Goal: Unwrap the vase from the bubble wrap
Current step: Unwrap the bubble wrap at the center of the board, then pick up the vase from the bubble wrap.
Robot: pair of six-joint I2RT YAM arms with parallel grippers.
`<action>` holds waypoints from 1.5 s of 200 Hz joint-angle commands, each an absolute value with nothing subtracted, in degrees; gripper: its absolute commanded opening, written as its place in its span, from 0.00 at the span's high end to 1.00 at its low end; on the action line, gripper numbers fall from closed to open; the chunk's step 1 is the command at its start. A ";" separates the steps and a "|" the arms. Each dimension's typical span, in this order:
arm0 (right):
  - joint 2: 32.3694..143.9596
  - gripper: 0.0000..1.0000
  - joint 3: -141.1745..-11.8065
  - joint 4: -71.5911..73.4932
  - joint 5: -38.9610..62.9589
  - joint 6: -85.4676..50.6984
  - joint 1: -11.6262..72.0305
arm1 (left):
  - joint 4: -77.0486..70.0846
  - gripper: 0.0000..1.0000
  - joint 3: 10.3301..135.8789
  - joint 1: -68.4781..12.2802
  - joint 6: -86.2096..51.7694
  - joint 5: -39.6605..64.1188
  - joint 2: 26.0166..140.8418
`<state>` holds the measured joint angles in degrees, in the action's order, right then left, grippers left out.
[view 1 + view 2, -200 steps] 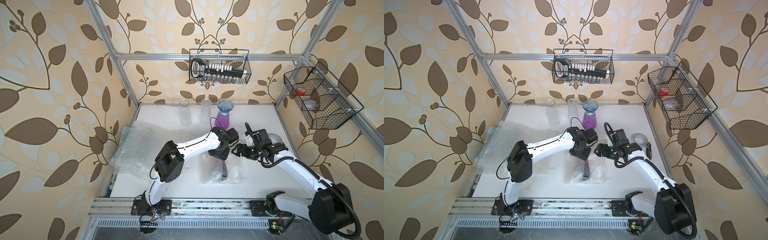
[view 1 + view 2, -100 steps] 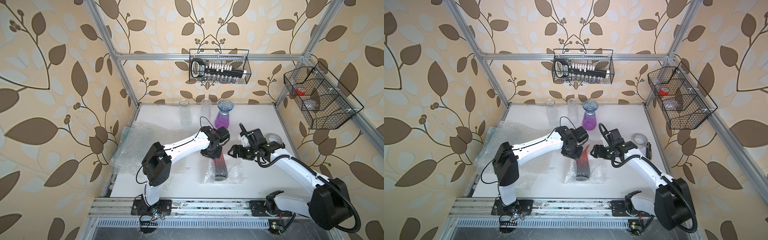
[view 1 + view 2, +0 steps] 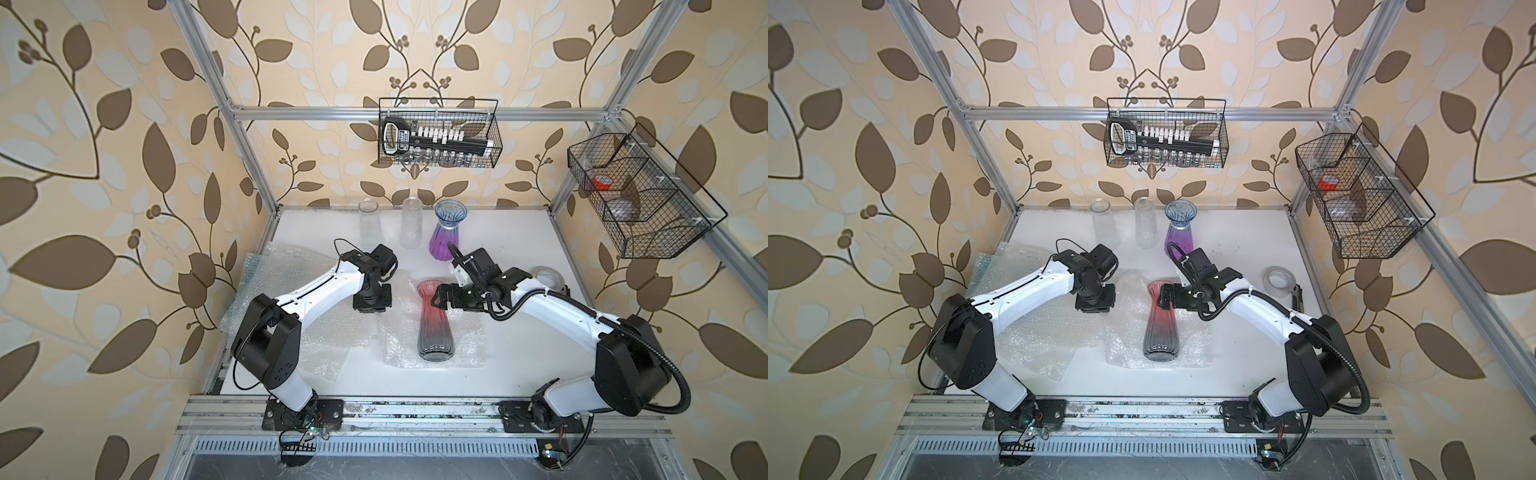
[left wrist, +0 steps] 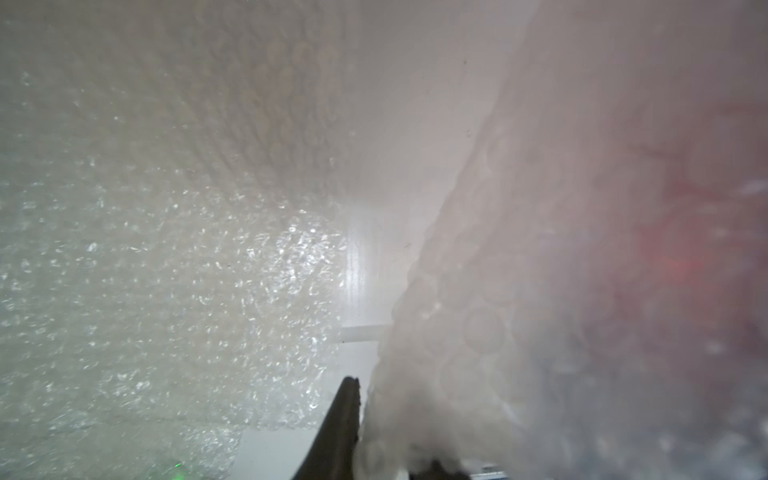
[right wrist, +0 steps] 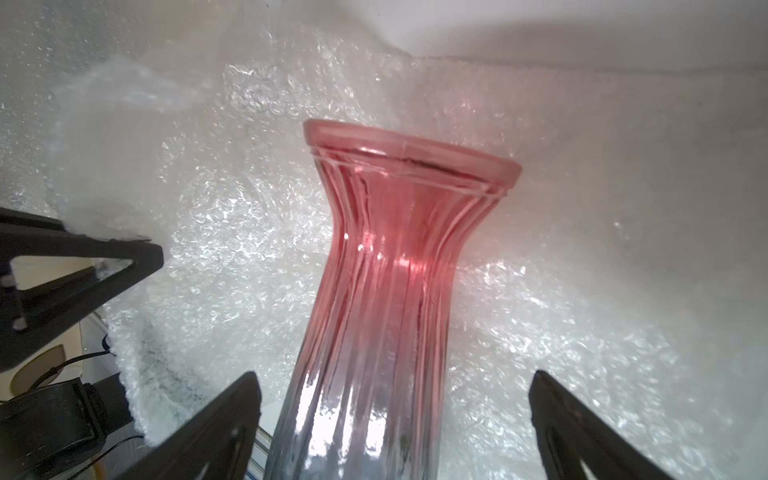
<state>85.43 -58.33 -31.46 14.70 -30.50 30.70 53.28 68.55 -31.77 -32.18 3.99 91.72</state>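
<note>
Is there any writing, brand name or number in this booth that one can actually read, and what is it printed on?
No text here can be read.
Label on the black tool in the back wire basket: some print, too small and blurred to read.
The red vase, the bubble wrap and the tape roll: no lettering visible.

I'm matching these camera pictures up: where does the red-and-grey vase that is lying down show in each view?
Top view: vase near the centre, lying on the bubble wrap.
Top view: vase near the centre again.
Left wrist: only a red blur behind wrap, probably the vase.
Right wrist: neck and rim, close up.
Shared landmark: the bubble wrap under it.
</note>
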 commanded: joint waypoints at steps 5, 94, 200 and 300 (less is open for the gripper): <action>88.22 0.01 -61.09 -32.35 11.87 -31.55 32.91 | 52.05 0.53 66.43 -30.04 -30.19 2.95 88.02; 99.13 0.01 -64.92 -29.81 6.56 -33.58 34.43 | 54.31 0.02 61.92 -30.06 -30.14 -0.72 78.70; 103.96 0.17 -64.98 -29.91 0.79 -32.03 35.55 | 51.23 0.01 56.82 -30.06 -31.88 3.16 71.98; 97.25 0.75 -62.04 -29.35 1.73 -32.02 35.60 | 52.95 0.01 65.38 -30.52 -29.04 8.66 74.43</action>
<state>100.84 -63.37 -27.44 2.81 -33.47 35.48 52.93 62.19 -30.04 -30.41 4.19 73.58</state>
